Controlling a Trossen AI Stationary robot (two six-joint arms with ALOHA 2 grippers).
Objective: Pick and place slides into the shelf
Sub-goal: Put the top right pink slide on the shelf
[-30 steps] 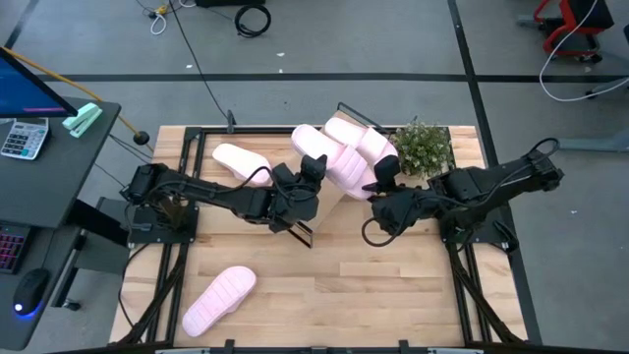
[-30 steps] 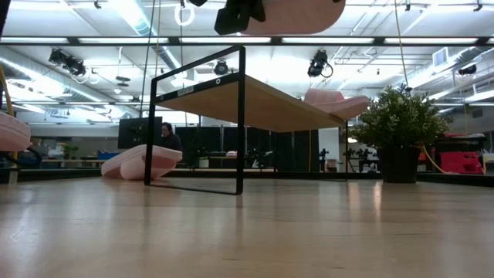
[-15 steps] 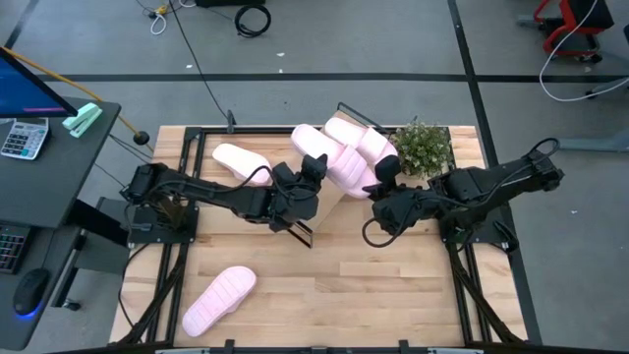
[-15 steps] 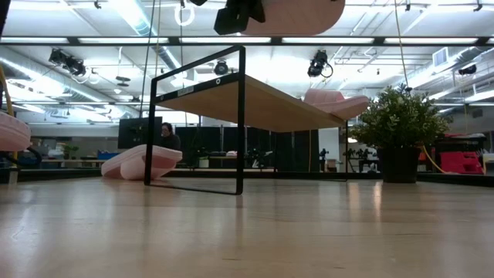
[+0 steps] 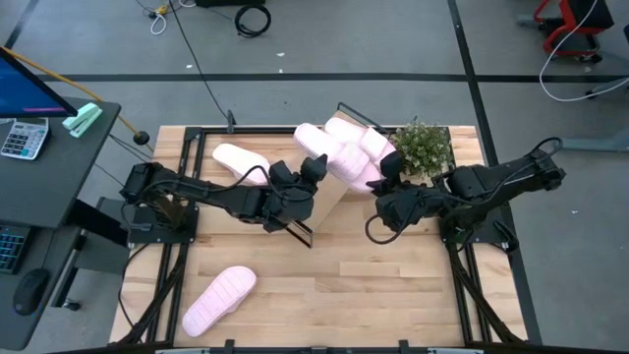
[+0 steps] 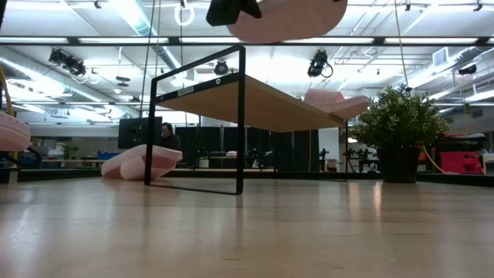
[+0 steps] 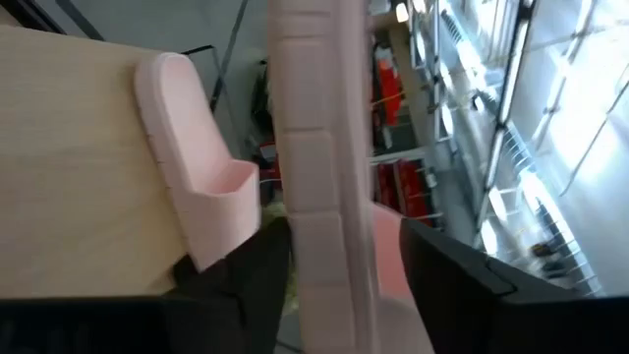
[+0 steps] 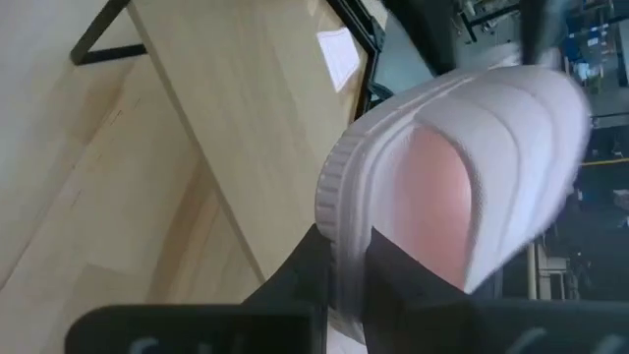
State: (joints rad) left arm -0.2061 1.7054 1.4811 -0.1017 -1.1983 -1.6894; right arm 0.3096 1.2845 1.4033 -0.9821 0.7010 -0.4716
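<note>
Two sets of jaws work over the shelf point(image 5: 329, 192) near the middle of the counter point(image 5: 393, 285). The right gripper point(image 5: 385, 183) has its jaws pinched on the edge of a pale pink slide point(image 8: 462, 187); its wrist view shows the dark fingers point(image 8: 305, 265) clamped on the thick rim of the sole. The left gripper point(image 5: 311, 173) has its jaws spread around the same slide point(image 7: 314, 216), one finger on each side of the ridged sole, and whether it grips or only brackets the shoe I cannot tell.

This slide and another sit over the shelf's wooden top, toward twelve o'clock on the counter. A third slide point(image 5: 239, 158) lies at about ten o'clock, beside the left arm, and a fourth point(image 5: 219, 299) lies well apart at about seven o'clock, near the front edge. A potted plant point(image 5: 425, 147) stands at one o'clock, just beside the right gripper.

The slides look like light foam: soft, squashy and probably not slippery, so a hard squeeze should dent rather than break them. The stiff sole rim or the wide strap seems the best hold.
</note>
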